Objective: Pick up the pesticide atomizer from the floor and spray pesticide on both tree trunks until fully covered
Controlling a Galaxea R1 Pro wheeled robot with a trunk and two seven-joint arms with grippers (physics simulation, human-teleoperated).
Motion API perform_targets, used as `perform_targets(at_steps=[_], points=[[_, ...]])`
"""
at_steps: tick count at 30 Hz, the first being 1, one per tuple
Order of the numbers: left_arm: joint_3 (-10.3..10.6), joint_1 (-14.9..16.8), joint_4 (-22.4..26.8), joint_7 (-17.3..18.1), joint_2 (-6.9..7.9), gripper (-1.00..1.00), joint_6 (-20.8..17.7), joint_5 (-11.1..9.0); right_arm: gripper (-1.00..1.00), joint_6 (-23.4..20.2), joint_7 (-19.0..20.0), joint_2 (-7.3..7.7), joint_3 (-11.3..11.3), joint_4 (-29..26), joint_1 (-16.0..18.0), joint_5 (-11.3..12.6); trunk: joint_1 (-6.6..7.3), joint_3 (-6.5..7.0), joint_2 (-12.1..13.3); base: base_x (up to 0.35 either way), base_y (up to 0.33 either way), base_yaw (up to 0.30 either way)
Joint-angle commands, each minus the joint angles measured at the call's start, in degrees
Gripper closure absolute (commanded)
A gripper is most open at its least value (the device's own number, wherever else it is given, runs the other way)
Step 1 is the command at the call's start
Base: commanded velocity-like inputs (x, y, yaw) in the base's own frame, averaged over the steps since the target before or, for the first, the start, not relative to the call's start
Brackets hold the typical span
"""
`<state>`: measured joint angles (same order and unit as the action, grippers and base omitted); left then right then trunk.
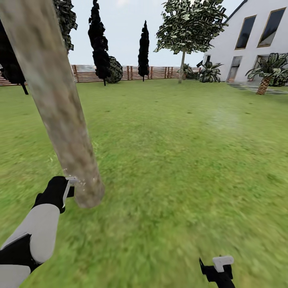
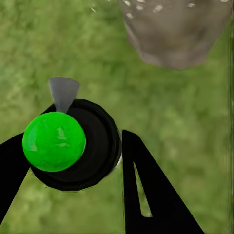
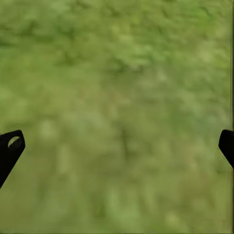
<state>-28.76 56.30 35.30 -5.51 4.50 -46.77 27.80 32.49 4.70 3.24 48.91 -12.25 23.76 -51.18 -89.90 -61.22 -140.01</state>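
The pesticide atomizer (image 2: 68, 146), a black body with a green ball and a grey nozzle, sits between the black fingers (image 2: 146, 195) of my left gripper (image 2: 73, 141), which is shut on it. In the head view my left gripper (image 1: 69, 187) is right beside the foot of the near tree trunk (image 1: 60, 112), a thick pale mottled column. Pale pesticide specks (image 1: 82, 182) dot the bark low down, and more specks (image 2: 141, 7) show on the trunk base (image 2: 175, 34). The second tree (image 1: 182, 60) stands far off by the fence. My right gripper (image 1: 218, 267) hangs open over grass (image 3: 117, 146).
Green lawn (image 1: 180, 160) stretches ahead. A brown slat fence (image 1: 160, 73) closes the far side, with dark columnar trees (image 1: 100, 44) before it. A white house (image 1: 256, 40) and striped bushes (image 1: 266, 76) stand at the right.
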Motion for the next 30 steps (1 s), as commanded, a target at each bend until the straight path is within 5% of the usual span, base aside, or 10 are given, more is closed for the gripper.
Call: perform_targets(at_steps=[1,17,30], points=[[-0.07,0.04,0.03,-0.38,-0.02,1.00,-0.16,-0.38,-1.00,0.20,0.49,0.01,0.48,0.03,0.05,-0.06,-0.02,-0.05,-0.02,0.295,-0.112,0.000],[-0.07,0.12,1.51,-0.38,-0.02,1.00,-0.39,-0.36,-1.00,0.20,0.49,0.02,0.48,0.04,0.03,-0.06,-0.02,-0.05,-0.02,0.099,-0.228,0.002],[0.10,-0.56,6.21,-0.38,0.53,1.00,-1.17,-0.32,-1.00,0.20,0.49,-0.07,0.48,0.04,0.05,-0.06,-0.02,-0.05,-0.02,0.116,-0.148,0.249]])
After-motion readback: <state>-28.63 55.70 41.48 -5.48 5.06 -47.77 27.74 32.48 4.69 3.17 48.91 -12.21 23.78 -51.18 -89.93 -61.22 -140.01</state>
